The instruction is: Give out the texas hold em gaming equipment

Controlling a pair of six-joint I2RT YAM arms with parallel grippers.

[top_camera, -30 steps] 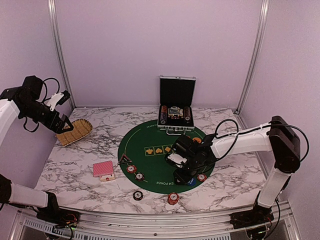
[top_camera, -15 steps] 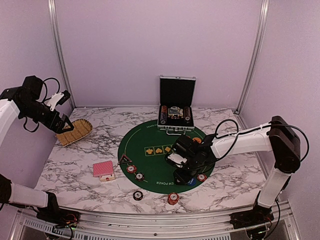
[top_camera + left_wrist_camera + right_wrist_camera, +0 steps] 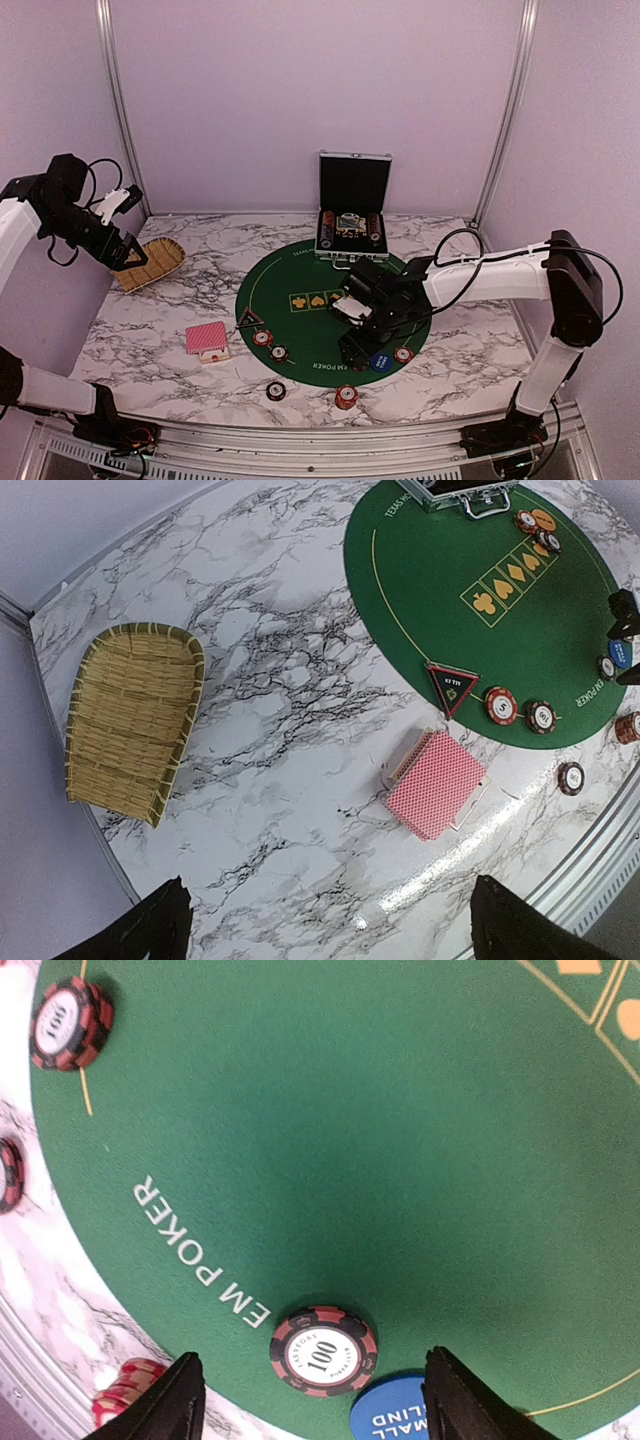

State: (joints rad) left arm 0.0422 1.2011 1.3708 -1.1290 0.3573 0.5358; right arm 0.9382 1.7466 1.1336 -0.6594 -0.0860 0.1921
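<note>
This is a robotics lab test cell, not a lived-in room. Plain lilac panels [image 3: 320, 90] close in the back and sides, held by aluminium posts [image 3: 113, 100] at upper left and upper right. The marble-patterned tabletop [image 3: 170, 320] ends in an aluminium rail [image 3: 300, 432] along the bottom edge. There 2 white-and-black robot arms, the left arm [image 3: 55, 392] and the right arm [image 3: 490, 280], are bolted, with loose black cables [image 3: 455, 245] looping off them.

Green felt mat [image 3: 330, 1130]: white "EM POKER" along rim; "TEXAS" at far rim in left wrist view.
Red-and-dark chip [image 3: 323, 1350]: "100".
Blue disc [image 3: 398, 1416]: partial "MALL", "LIND".
Triangular token [image 3: 452, 685]: lettering too small.
</note>
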